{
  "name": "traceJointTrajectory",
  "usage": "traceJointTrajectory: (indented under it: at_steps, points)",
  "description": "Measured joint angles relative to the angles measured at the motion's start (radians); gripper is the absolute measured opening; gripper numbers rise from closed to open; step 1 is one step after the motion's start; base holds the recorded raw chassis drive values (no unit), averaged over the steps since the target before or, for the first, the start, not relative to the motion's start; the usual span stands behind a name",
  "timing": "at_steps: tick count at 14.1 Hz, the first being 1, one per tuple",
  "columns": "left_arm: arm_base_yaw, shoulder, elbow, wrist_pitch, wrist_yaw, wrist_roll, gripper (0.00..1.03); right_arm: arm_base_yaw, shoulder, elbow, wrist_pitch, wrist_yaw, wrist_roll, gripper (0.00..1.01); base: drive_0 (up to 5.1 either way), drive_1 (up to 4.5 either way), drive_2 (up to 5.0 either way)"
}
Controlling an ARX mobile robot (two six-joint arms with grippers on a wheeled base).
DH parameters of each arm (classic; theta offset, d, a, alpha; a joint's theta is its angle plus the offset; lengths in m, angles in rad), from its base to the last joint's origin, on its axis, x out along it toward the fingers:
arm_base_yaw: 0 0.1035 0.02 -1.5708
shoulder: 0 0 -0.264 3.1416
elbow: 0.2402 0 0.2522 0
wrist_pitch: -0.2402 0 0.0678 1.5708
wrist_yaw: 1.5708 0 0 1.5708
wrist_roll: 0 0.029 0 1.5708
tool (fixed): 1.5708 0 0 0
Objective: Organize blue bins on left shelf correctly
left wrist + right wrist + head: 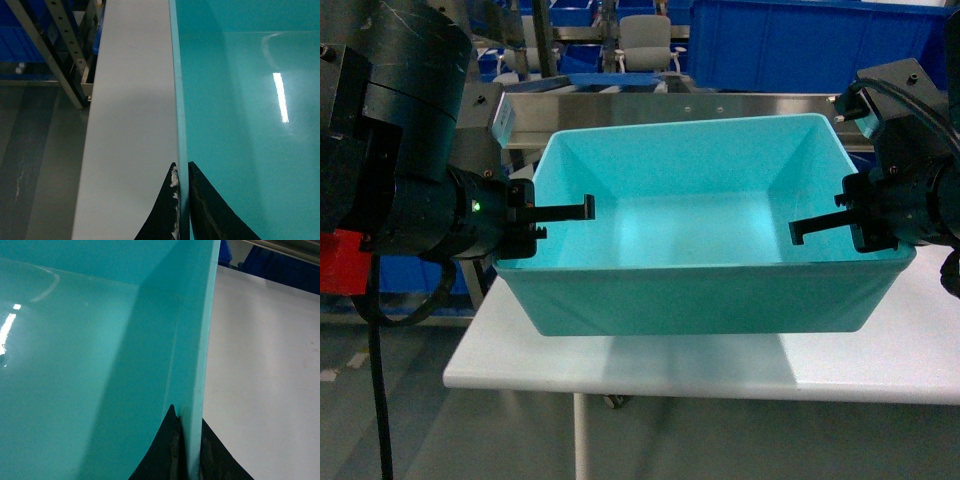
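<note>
Bin: turquoise tub (pixel 700 290) over white table (pixel 880 360).
Left gripper (pixel 182 205): pinching the tub's left wall.
Right gripper (pixel 189 450): pinching its right wall.

We count one turquoise tub (pixel 700 270), clamped at its two short walls by two grippers, the left gripper (pixel 535 215) and the right gripper (pixel 855 222). We see one white table (pixel 860 350), one steel rail (pixel 680 105) and two office chairs (pixel 646 40) behind.
</note>
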Motion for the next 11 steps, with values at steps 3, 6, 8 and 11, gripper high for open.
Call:
traceJointTrajectory:
  at_steps: [3,6,8,11]
  points:
    - [0.000,0.000,0.000,0.002,-0.001,0.000,0.02,0.001,0.000,0.000,0.003,0.000,-0.002,0.03,0.0,0.00,0.0]
    - [0.000,0.000,0.000,0.001,-0.001,0.001,0.02,0.001,0.000,0.000,0.000,0.000,-0.002,0.03,0.0,0.00,0.0]
    - [0.000,0.000,0.000,0.001,-0.001,0.001,0.02,0.002,0.000,0.000,0.002,0.000,-0.002,0.03,0.0,0.00,0.0]
    - [0.000,0.000,0.000,0.000,-0.001,0.001,0.02,0.003,0.000,0.000,0.001,0.001,-0.002,0.03,0.0,0.00,0.0]
